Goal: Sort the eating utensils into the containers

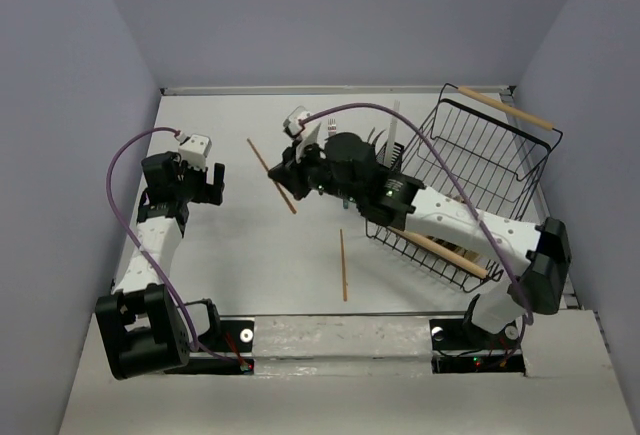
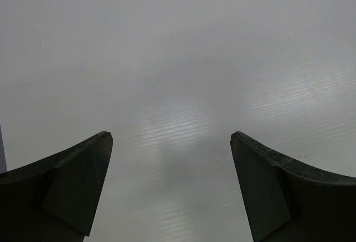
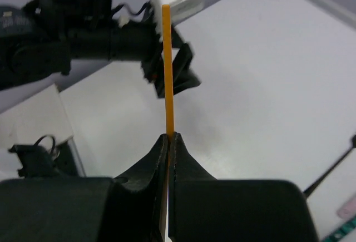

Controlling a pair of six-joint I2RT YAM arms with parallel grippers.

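Your table [image 1: 240, 275] fills most of the top view; the wire rack [image 1: 500, 155] sits at the upper right, a wooden handle along its far rim. The right arm [image 1: 450, 220] reaches from the lower right, across the front of the rack, to the upper centre; the left arm [image 1: 150, 245] runs up the left side. Your left claw [image 2: 171, 136] is spread wide over bare table. Your right claw [image 3: 168, 139] is pressed together, pinching a brown chopstick [image 3: 166, 69]; in the wrist view the stick runs straight up out of the fingertips; in the top view it slants across the upper centre, left of the rack. A second chopstick [image 1: 343, 265], also brown, lies on the table at lower centre, well apart from both claws.
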